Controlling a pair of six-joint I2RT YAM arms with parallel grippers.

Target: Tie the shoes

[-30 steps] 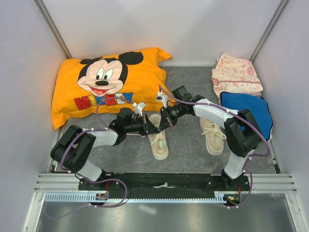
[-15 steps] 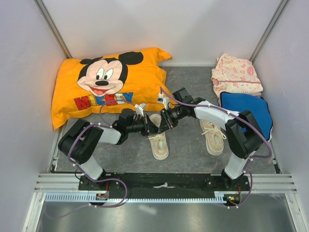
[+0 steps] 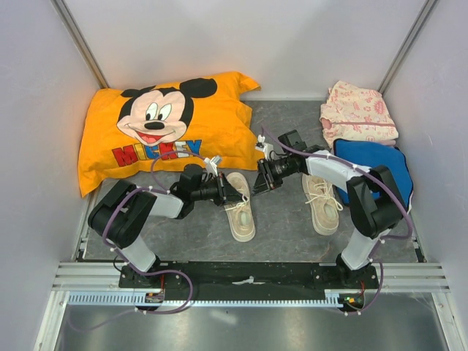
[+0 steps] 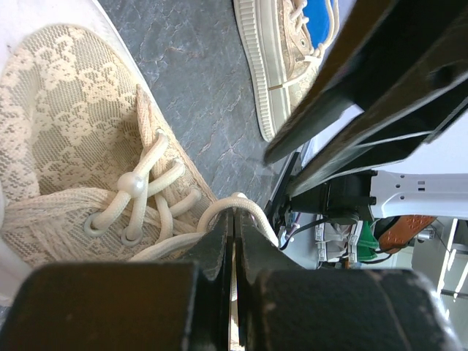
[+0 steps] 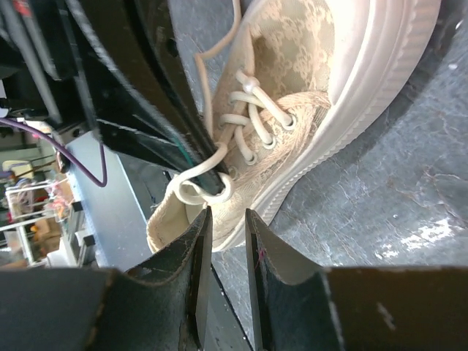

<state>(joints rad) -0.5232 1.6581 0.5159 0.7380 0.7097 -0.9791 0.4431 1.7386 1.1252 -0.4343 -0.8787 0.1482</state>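
Note:
Two cream-beige sneakers lie on the grey floor: the left shoe (image 3: 239, 208) in the middle and the right shoe (image 3: 322, 205) further right. My left gripper (image 3: 240, 197) is shut on a white lace loop (image 4: 235, 208) above the left shoe's lacing (image 4: 139, 197). My right gripper (image 3: 258, 186) is slightly open and empty, a little right of that shoe's lacing. In the right wrist view its fingertips (image 5: 201, 223) sit just short of the lace loop (image 5: 201, 179) held by the left gripper. The right shoe also shows in the left wrist view (image 4: 285, 51).
An orange Mickey pillow (image 3: 161, 128) lies at the back left. A pink patterned cloth (image 3: 358, 110) and a blue cloth (image 3: 373, 164) lie at the back right. White walls enclose the floor on three sides.
My right gripper has let go near the lace and drawn back to the right, away from the left gripper. My left gripper stays on the lace over the left shoe.

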